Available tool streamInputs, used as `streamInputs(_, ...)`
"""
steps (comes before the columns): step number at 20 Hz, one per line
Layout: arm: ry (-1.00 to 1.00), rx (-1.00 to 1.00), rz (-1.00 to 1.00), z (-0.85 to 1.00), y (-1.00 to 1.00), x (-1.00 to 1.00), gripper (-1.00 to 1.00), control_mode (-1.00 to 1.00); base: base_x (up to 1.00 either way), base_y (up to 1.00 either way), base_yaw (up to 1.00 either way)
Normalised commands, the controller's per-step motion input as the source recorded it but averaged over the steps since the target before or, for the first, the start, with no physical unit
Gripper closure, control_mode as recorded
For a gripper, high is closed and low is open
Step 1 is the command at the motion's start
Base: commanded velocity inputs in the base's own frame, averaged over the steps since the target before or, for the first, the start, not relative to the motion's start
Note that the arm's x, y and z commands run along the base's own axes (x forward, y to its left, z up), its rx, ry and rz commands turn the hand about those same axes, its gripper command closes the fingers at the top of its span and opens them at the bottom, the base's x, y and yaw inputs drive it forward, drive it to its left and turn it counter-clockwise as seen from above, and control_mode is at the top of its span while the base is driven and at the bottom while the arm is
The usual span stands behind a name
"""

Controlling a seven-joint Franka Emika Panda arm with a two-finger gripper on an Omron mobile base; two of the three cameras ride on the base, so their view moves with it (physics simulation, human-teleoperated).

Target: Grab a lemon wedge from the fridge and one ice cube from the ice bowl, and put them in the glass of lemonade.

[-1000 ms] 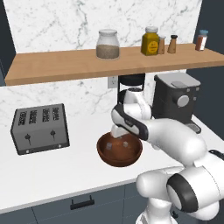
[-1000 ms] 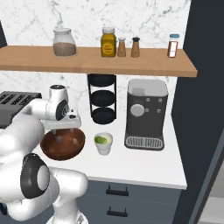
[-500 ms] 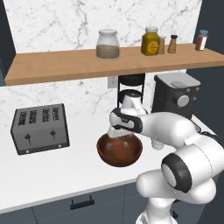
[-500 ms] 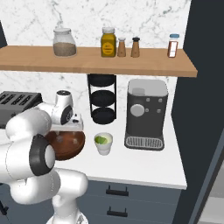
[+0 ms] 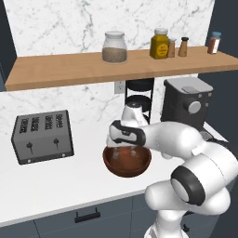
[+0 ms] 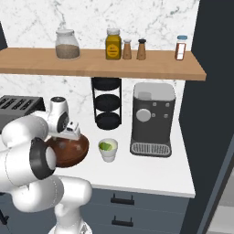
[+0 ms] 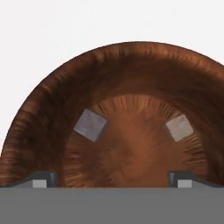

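Two tiny translucent pale grey ice cubes lie on the floor of the wide, round, shallow reddish-brown wooden ice bowl (image 7: 131,65), seen from the hand view: the left ice cube (image 7: 90,124) at about ten o'clock from the bowl's middle and the right ice cube (image 7: 179,127) at about two o'clock, well apart from each other. The gripper (image 7: 112,179) hangs over the bowl with its two dark fingertips (image 7: 41,178) spread wide apart and nothing between them; each cube lies just above one fingertip in that view, the left cube toward twelve o'clock of the left tip, the right cube toward twelve o'clock of the right tip, and neither is touched. In the left base view the gripper (image 5: 124,152) points down into the bowl (image 5: 127,162), which stands on the white desk (image 5: 51,181) with a dark grey four-slot toaster (image 5: 42,135) at its nine o'clock. In the right base view the small pale cream tapered glass of lemonade (image 6: 108,149), with a yellow-green piece at its surface, stands just beside the bowl (image 6: 68,150) at its three o'clock, apart from it, and a dark grey coffee machine (image 6: 152,119) stands further on at three o'clock.
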Motion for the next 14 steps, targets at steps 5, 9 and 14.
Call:
streamInputs(5, 0.0, -0.02, -0.08, -0.28, 0.13, 0.01, -1.0, -1.0, 0.0, 0.0, 0.0)
streamInputs(9, -0.01, 0.0, -0.08, -0.42, 0.0, 0.03, -1.0, -1.0, 0.0, 0.0, 0.0)
streamInputs(14, 0.0, 0.0, -0.09, -0.16, 0.0, 0.04, -1.0, -1.0, 0.0, 0.0, 0.0)
